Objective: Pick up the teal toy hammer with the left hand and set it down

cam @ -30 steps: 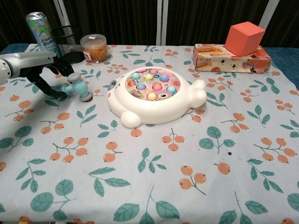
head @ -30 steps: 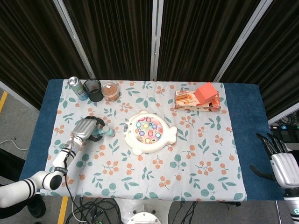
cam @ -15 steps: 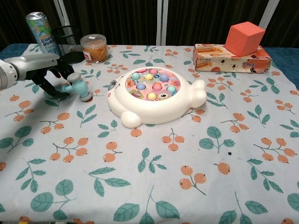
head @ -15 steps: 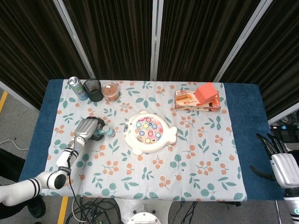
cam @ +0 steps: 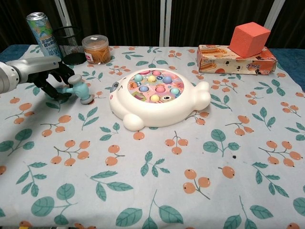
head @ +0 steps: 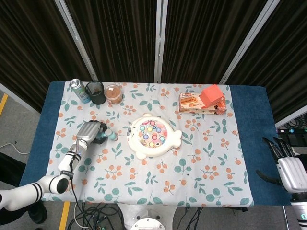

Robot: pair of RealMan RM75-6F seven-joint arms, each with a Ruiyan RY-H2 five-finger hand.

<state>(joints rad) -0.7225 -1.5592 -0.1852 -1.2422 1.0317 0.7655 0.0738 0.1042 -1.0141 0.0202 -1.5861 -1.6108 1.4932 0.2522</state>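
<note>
Head view. Item: teal toy hammer point(head: 107, 136), lying on the floral tablecloth point(head: 158, 177) just left of the white fish-shaped game board point(head: 152, 135). Your left hand point(head: 89, 132) sits over its handle end; only the head shows clear, pointing toward the board. From here you cannot tell whether the fingers have closed on the handle. Your right hand point(head: 286, 165) hangs off the table's right edge, fingers spread, holding nothing.

Chest view. Teal toy hammer point(cam: 79, 89): the head rests on the cloth with its grey striking faces exposed, and the short handle runs left into the dark fingers point(cam: 52, 82) of your left hand point(cam: 46, 78). The fingers curl around the handle from above and behind; contact looks likely, a firm grip is not confirmed. Handling estimate: hollow plastic, light, rigid, smooth and somewhat slippery. Take the handle, not the head, and wrap rather than pinch so it cannot swivel.
</note>
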